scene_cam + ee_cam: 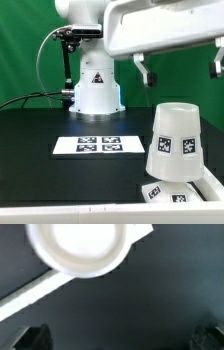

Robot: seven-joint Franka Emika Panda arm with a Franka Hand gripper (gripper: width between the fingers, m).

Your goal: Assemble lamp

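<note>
The lamp shade, a white tapered cup with square tags, stands narrow end up at the front of the exterior view's right. The tagged white base shows at its foot, partly covered by it. The bulb is not in view. My gripper hangs open and empty a little above the shade, its fingers spread wide. In the wrist view the shade's round top lies close below, to one side of the gripper. Both dark fingertips show at the frame's edge with only dark table between them.
The marker board lies flat on the black table, towards the exterior view's left of the shade. The white robot pedestal stands behind it before a green backdrop. A white strip runs diagonally past the shade in the wrist view.
</note>
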